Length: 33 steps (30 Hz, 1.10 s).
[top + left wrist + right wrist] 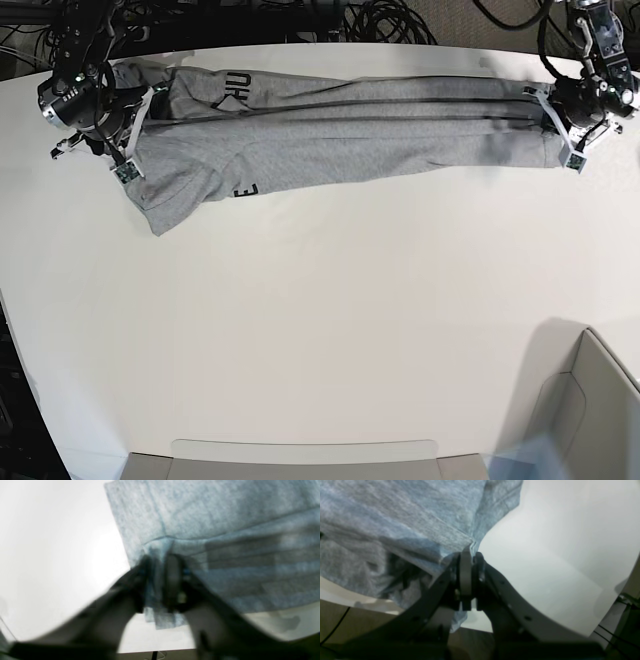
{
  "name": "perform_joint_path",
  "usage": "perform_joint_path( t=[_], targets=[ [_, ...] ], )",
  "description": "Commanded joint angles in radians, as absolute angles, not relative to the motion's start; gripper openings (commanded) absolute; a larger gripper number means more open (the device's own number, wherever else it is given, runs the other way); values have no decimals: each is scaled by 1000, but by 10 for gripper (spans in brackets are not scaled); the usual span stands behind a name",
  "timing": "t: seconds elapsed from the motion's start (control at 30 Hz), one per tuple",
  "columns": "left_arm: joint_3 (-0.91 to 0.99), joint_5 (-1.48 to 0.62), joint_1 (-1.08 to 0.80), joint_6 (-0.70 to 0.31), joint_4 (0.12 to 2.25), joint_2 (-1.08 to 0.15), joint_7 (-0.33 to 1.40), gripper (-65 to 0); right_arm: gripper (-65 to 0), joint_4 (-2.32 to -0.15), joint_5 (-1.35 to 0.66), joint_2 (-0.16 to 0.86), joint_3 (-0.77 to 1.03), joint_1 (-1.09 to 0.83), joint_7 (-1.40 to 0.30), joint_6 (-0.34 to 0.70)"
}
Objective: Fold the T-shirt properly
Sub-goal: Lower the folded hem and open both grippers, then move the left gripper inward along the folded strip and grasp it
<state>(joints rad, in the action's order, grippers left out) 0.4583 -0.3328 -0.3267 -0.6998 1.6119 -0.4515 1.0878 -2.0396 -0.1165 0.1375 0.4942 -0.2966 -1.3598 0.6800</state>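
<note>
- Left gripper (560, 130) at the far right of the table in the base view, arm reaching in from the far edge.
- Seen from the left wrist, blurred; two dark fingers (172, 580) slightly apart with T-shirt (225, 542) cloth between them, grip unclear.
- Right gripper (128, 140) at the far left, arm also coming from the far edge.
- Seen from the right wrist, fingers (465, 572) pressed together, pinching a fold of cloth.
</note>
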Motion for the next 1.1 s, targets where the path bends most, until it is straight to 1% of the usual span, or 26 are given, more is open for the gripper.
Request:
perform_joint_path(
  t=[0.0,0.03,0.13,0.23,0.3,0.37,0.47,0.57,0.7,0.87,0.93,1.07],
  targets=[
    [469,-318,-329,-698,1620,-464,1092,-433,-585,-2055,-99,148,503,-291,-1365,698],
    [478,-320,-329,-698,1620,-464,1090,-408,-554,-2055,-99,148,503,-291,-1365,698],
    [533,-323,-328,-698,1620,-437,1089,-395,-485,-2057,-99,148,498,-289,-1365,698],
    [565,-325,-311,-698,1620,-432,1115,-391,-460,-2055,-99,148,499,-286,-1365,698],
    [578,-325,-286,-698,1620,-432,1144,-375,-459,-2055,-99,148,501,-286,-1365,698],
    [638,-323,-268,-698,1616,-427,1185,-356,-459,-2055,-99,148,499,-286,-1363,698],
    [716,-320,-225,-698,1613,-406,1234,-344,-459,-2055,-99,148,498,-286,-1363,698],
    [713,-318,-202,-698,1580,-407,1265,-344,-459,-2052,-99,148,498,-286,-1363,698],
    [668,-325,-199,-698,1483,-409,1265,-344,-460,-2052,-99,148,496,-286,-1363,698],
    [662,-320,-173,-698,1442,-406,1268,-344,-460,-2052,-99,148,496,-288,-1363,698],
    [662,-320,-157,-698,1380,-407,1265,-344,-460,-2052,-99,148,496,-289,-1363,698],
    [651,-320,-94,-698,1178,-409,1256,-344,-460,-2052,-99,148,496,-286,-1363,698]
  ],
)
